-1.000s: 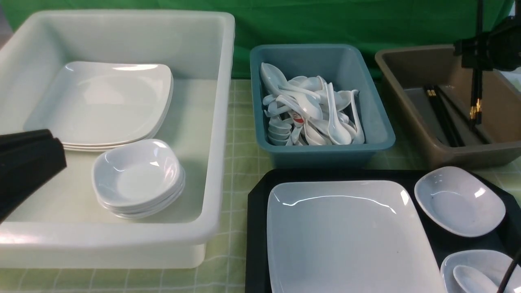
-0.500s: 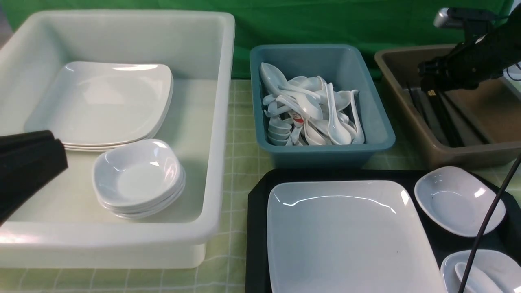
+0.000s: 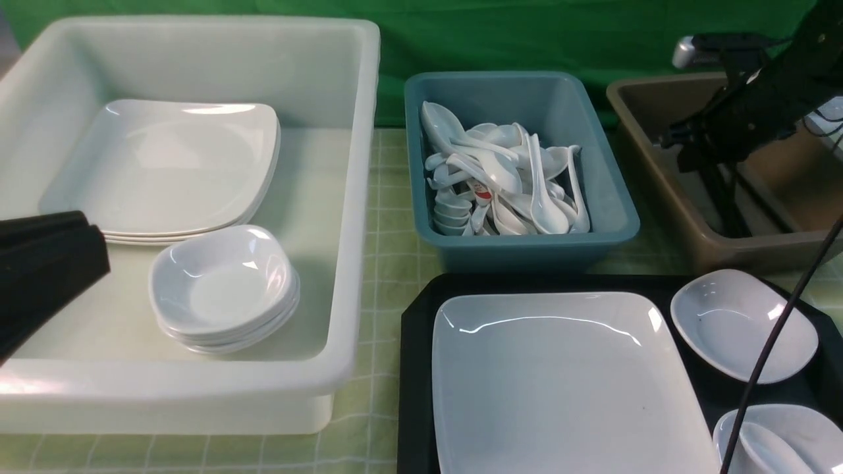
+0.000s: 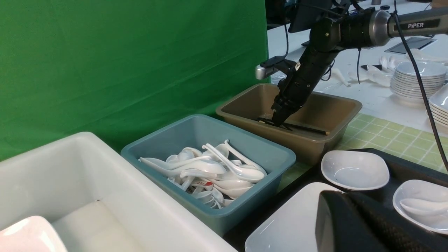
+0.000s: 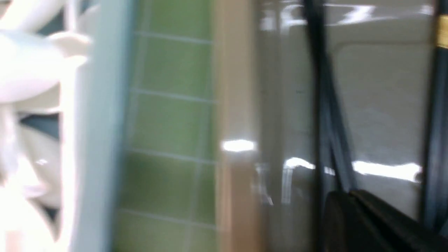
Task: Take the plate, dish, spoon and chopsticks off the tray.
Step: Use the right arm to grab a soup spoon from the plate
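The large white plate (image 3: pixel 560 382) lies on the black tray (image 3: pixel 415 368). Beside it sit a small dish (image 3: pixel 744 326) and a second dish (image 3: pixel 813 424) that holds the spoon (image 3: pixel 764 451). The black chopsticks (image 4: pixel 308 128) lie in the brown tub (image 3: pixel 658 178). My right gripper (image 4: pixel 279 120) hangs just over them inside that tub, shut, with nothing seen between its fingers. The right wrist view is blurred, with the right gripper (image 5: pixel 341 196) above the tub floor. At the left edge, my left gripper (image 3: pixel 95 247) is shut and empty in front of the white tub.
The big white tub (image 3: pixel 355 197) holds stacked plates (image 3: pixel 164 164) and stacked small dishes (image 3: pixel 220 283). A teal tub (image 3: pixel 612 217) full of white spoons stands between it and the brown tub. A black cable (image 3: pixel 777 336) hangs across the tray's right side.
The right gripper carried the chopsticks down into the brown tub, let them go and shut again, its arm swinging left. The left arm stayed put.
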`<control>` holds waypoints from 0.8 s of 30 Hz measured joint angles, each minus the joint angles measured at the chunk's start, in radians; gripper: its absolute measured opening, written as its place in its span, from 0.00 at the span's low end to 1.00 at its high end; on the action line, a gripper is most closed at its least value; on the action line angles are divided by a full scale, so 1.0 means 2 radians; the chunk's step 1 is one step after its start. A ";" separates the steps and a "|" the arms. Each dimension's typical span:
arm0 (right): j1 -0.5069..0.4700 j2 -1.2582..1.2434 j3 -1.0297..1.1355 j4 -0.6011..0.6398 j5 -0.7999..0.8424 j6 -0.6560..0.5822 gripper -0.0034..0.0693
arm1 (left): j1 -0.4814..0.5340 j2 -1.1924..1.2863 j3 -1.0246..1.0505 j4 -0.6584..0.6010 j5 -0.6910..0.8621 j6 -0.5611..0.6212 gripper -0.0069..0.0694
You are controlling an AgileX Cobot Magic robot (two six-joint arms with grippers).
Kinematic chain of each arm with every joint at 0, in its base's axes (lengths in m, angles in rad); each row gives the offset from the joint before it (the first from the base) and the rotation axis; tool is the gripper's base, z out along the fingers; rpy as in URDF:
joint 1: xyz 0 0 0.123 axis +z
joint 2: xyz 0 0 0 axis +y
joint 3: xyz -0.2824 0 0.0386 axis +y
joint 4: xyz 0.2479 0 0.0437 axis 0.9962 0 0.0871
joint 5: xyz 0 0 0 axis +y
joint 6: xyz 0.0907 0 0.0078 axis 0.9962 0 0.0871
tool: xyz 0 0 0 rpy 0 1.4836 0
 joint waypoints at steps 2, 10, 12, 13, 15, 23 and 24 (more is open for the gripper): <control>0.013 0.004 0.000 -0.001 -0.002 -0.002 0.09 | 0.000 0.000 0.000 0.000 0.000 0.000 0.12; 0.038 0.010 -0.001 -0.002 -0.042 0.012 0.09 | 0.000 0.000 0.000 -0.001 0.000 0.000 0.12; 0.038 0.010 -0.001 -0.001 -0.044 0.018 0.09 | 0.000 0.000 0.000 0.000 0.000 0.000 0.12; 0.038 0.010 -0.001 0.000 -0.046 0.030 0.10 | 0.000 0.000 0.000 0.000 0.000 0.000 0.12; 0.037 0.008 -0.001 0.001 -0.047 0.037 0.10 | 0.000 0.000 0.000 0.000 0.000 0.000 0.12; 0.034 -0.090 0.003 -0.015 0.021 0.020 0.13 | 0.000 0.001 0.000 0.019 0.000 0.000 0.12; 0.034 -0.106 0.007 -0.016 0.040 0.016 0.13 | 0.000 0.002 0.000 0.021 0.000 0.000 0.12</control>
